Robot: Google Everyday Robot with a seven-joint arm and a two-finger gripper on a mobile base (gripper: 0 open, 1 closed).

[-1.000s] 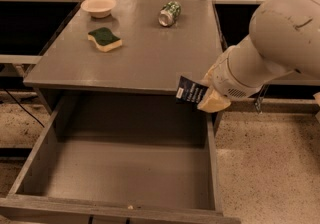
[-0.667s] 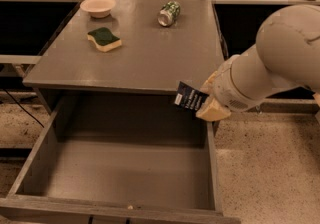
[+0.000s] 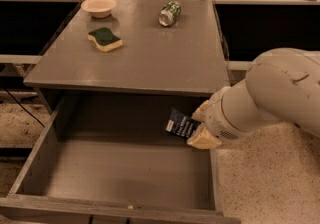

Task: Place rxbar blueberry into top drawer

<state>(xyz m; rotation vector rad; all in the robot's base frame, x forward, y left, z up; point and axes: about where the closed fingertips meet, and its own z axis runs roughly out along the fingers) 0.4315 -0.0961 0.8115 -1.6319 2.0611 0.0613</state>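
The rxbar blueberry, a dark navy wrapper with white lettering, is held tilted in my gripper, which is shut on it. The gripper reaches in from the right and holds the bar over the right rear part of the open top drawer, just below the front edge of the table top. The drawer is a wide grey box pulled out toward the camera, and its floor is bare. The bar's right end is hidden between the cream-coloured fingers.
On the table top stand a cream bowl, a green-and-yellow sponge and a green can lying on its side. My large white arm fills the right side. Speckled floor lies beyond the drawer's right wall.
My gripper has moved down and slightly left with the bar, from level with the table's front edge to inside the drawer's opening.
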